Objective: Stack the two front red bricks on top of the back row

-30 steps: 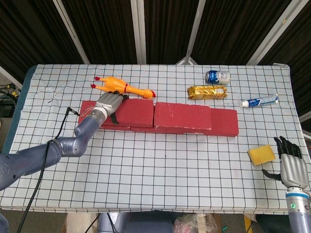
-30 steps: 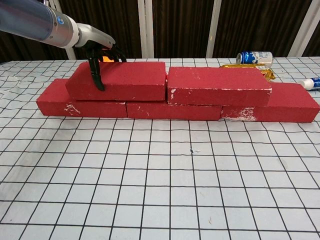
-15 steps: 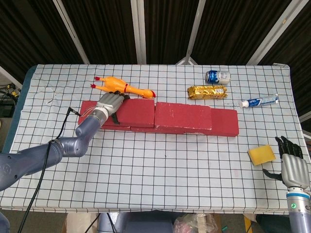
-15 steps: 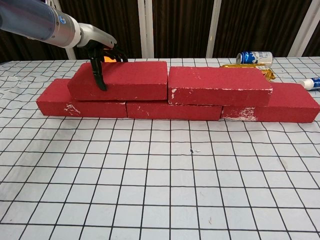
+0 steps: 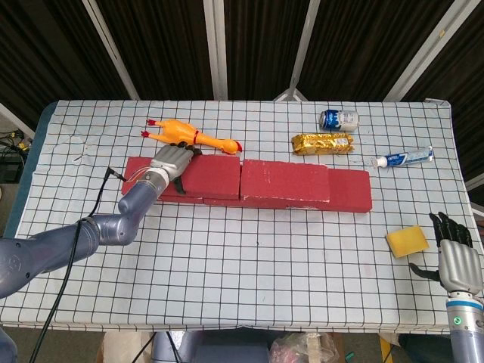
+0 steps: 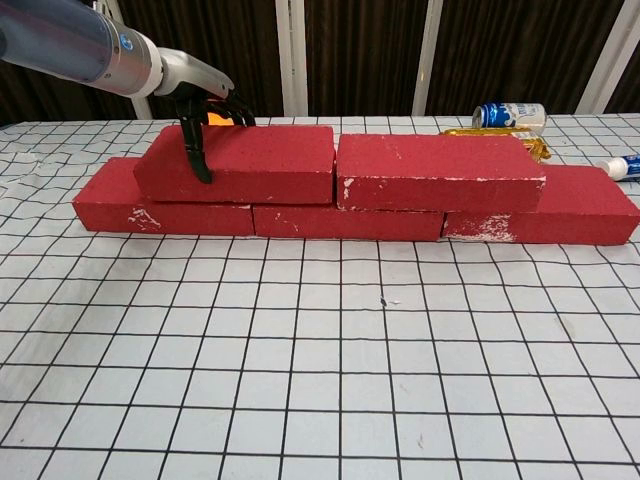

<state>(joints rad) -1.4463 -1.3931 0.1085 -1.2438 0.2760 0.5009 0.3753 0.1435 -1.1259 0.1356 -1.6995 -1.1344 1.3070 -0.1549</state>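
Two red bricks lie on top of a back row of red bricks (image 6: 345, 222). The upper left brick (image 5: 212, 175) (image 6: 250, 163) butts against the upper right brick (image 5: 283, 181) (image 6: 440, 172). My left hand (image 5: 172, 160) (image 6: 200, 115) grips the upper left brick at its left end, thumb down the front face and fingers over the back edge. My right hand (image 5: 455, 255) hangs open at the table's front right corner, away from the bricks and holding nothing.
A yellow rubber chicken (image 5: 193, 136) lies just behind the left hand. A can (image 5: 338, 119), a gold packet (image 5: 323, 143) and a toothpaste tube (image 5: 404, 158) sit behind the bricks at right. A yellow sponge (image 5: 407, 240) lies next to the right hand.
The left hand has barely moved, and the upper left brick still butts against the upper right brick. The right hand has barely moved.
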